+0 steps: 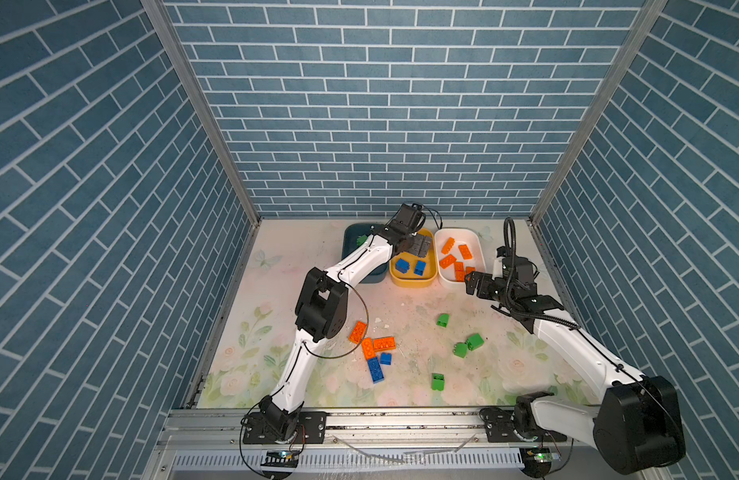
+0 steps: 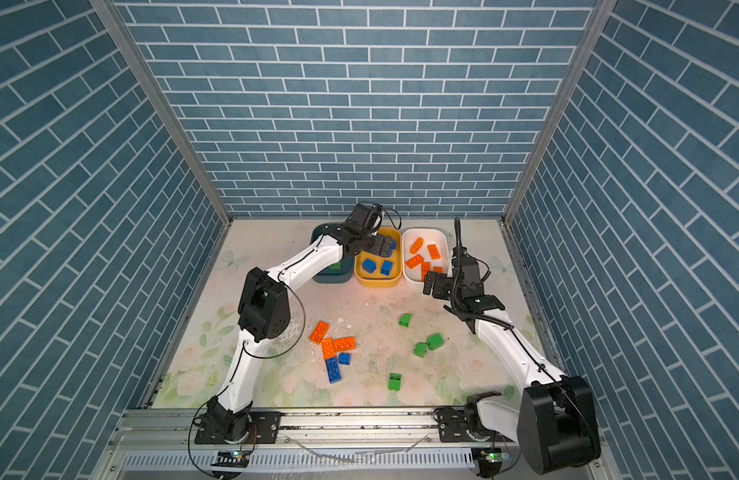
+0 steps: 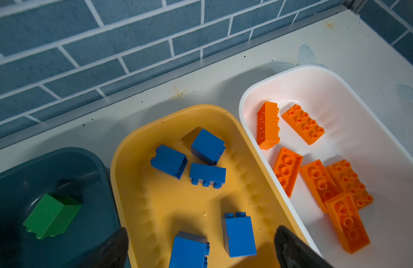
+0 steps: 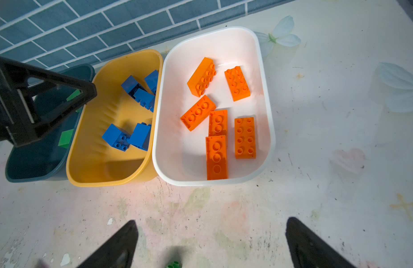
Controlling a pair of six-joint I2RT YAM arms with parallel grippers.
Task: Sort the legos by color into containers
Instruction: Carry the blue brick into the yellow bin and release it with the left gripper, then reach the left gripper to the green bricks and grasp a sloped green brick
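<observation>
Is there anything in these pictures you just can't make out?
- Dark teal tub: in both top views the left arm covers most of it, so its green bricks cannot be counted.
- White tub: in both top views the right claw hides its near end.
- Loose green brick: right wrist view, cut off by the picture's edge.

I've got three tubs side by side at the back wall: the teal tub (image 3: 15, 185) holds green bricks (image 3: 52, 215), the yellow tub (image 3: 168, 208) five tumbled blue bricks (image 3: 208, 146), the white tub (image 3: 328, 92) six orange bricks (image 3: 302, 123). Loose on the mat (image 1: 401, 299) I see three orange flats (image 1: 383, 343) and two blue ones (image 1: 375, 369) bunched together. Four green chunks (image 1: 475, 341) lie scattered to their right, two just beside each other.
</observation>
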